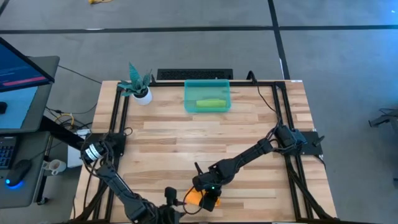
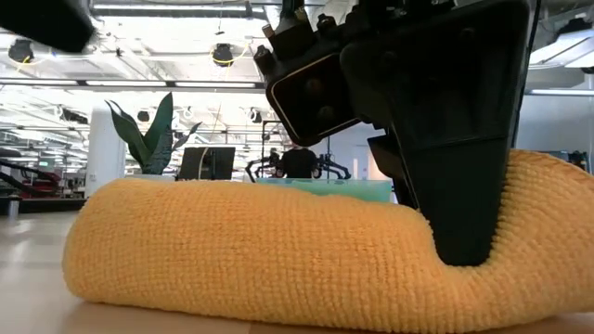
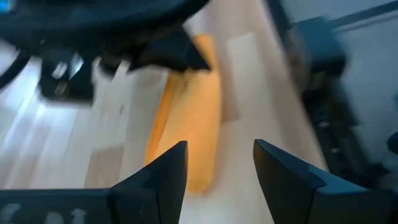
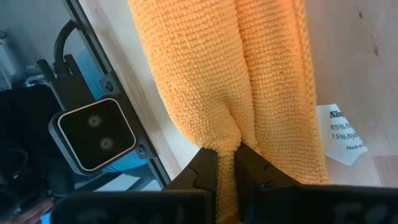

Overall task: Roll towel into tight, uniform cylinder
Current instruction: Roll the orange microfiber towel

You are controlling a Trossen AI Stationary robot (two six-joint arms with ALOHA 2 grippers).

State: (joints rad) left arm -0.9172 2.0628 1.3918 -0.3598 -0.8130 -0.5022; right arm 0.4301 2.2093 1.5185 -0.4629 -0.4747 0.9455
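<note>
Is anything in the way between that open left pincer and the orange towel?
Nothing visible. The left pincer hangs open just short of the towel, bare table between. The right pincer already pinches the towel.

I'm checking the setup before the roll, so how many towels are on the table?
1. One orange towel lies rolled at the table's near edge, pinched by the right end effector. The teal bin at the far side holds only a light-green item.

Overhead camera looks straight down on the table [image 1: 205, 134]; table-level camera faces the room; both wrist cameras sit close over the towel [image 4: 236, 74].
</note>
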